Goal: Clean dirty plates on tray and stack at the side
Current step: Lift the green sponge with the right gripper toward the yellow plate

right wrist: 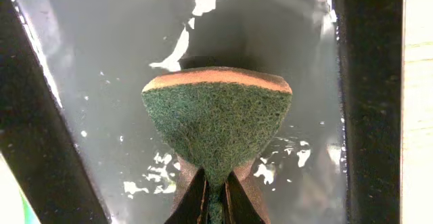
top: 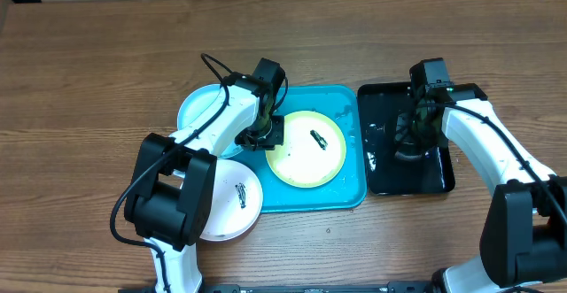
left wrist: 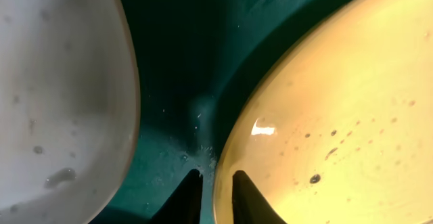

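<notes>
Left jaws astride the yellow-green plate's rim; right jaws clenched on a sponge.

My left gripper (left wrist: 216, 175) is down in the turquoise tray (left wrist: 176, 61), jaws nearly together. The rim of the yellow-green plate (left wrist: 325, 116) runs between them, but I cannot tell whether they truly pinch it. That plate lies flat in the tray, its face wet and speckled, with a dark smear (top: 316, 139) near its middle. Water drops (left wrist: 203, 153) dot the tray floor just ahead of my fingertips. The light blue plate (top: 197, 107) sits left of these jaws by the tray's far corner. The white plate (top: 232, 200) is at the near-left corner, mostly on the brown wooden table (top: 89, 63). My right gripper (right wrist: 215, 190) is clamped on a green sponge (right wrist: 216, 122), over the wet, glaring floor of the black tray (right wrist: 369, 82).
</notes>
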`<action>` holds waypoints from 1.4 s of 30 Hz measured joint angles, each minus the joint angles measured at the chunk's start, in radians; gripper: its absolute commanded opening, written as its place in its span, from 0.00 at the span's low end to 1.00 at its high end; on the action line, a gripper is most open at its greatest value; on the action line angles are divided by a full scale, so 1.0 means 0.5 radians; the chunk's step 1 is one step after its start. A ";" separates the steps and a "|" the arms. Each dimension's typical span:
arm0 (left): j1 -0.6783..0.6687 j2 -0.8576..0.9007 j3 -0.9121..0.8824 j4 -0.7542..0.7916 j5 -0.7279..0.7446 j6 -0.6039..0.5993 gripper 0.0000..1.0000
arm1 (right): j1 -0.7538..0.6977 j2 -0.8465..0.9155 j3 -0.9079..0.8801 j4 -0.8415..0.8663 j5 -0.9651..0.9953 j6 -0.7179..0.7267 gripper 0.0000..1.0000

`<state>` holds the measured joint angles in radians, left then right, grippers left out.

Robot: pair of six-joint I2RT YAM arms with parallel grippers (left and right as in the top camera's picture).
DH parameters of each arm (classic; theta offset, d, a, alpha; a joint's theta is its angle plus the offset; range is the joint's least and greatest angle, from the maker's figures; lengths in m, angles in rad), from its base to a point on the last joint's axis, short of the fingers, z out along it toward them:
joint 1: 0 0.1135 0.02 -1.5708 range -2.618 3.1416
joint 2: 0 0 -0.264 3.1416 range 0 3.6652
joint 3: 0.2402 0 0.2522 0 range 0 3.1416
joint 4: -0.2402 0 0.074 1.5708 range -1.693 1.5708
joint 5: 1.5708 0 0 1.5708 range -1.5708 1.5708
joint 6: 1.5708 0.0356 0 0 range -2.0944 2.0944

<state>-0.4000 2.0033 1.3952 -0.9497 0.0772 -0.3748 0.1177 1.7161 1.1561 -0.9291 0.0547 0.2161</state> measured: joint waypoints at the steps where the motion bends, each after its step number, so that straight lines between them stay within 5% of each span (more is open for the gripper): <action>1: 0.000 0.000 -0.011 0.011 -0.001 -0.003 0.09 | 0.000 0.000 0.000 0.001 -0.004 0.000 0.04; 17: 0.014 0.000 -0.044 0.032 0.017 -0.009 0.04 | 0.000 0.004 0.375 -0.394 -0.103 -0.039 0.04; 42: 0.076 0.000 -0.044 0.077 0.031 0.090 0.04 | 0.000 0.004 0.400 -0.387 -0.500 -0.164 0.04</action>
<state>-0.3618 2.0033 1.3731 -0.9112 0.0929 -0.3298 0.1177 1.7180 1.3560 -1.1225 -0.1955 0.1341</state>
